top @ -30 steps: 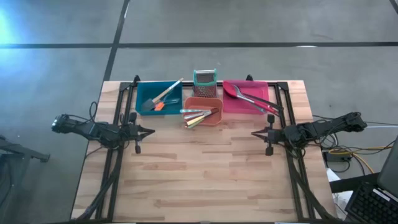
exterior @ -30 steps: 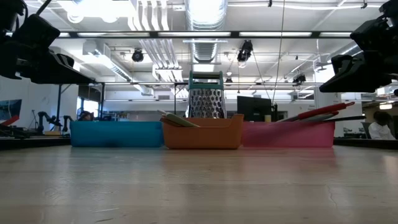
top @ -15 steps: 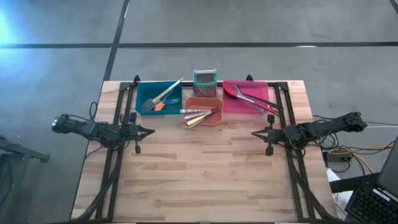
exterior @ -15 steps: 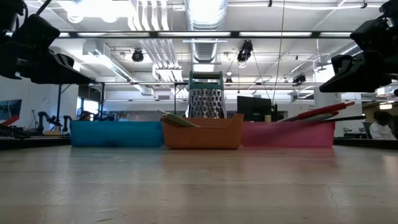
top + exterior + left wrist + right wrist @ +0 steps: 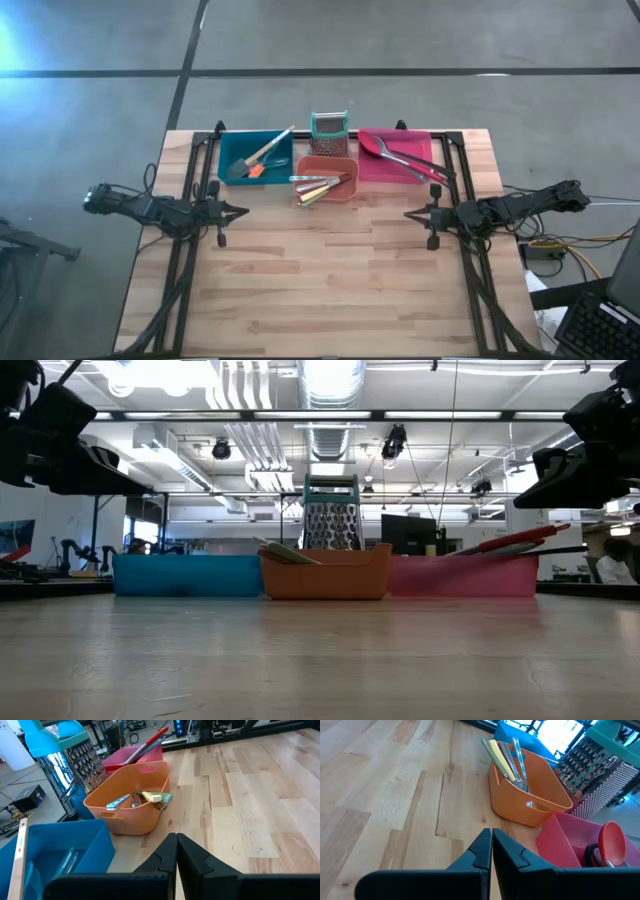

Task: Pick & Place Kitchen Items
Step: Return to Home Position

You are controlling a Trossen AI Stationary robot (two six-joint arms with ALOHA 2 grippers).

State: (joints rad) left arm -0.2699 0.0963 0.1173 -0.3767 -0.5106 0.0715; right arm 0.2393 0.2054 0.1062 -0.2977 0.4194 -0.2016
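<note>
On the wooden worktop [image 5: 330,290] we find no loose utensils [image 5: 315,185]: all lie in the orange bin [image 5: 327,160], or the blue bin [image 5: 228,140] and pink bin [image 5: 420,140] flanking it. The left jaws and right jaws hover apart from it, pinched together, empty. Sorting seems done.

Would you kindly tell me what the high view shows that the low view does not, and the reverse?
Only high: the utensils lying inside the blue bin. Only low: ceiling lights and a person at the right edge. Both: the blue bin, orange bin and pink bin in a row, the grater behind, the left gripper and right gripper at the sides.
</note>
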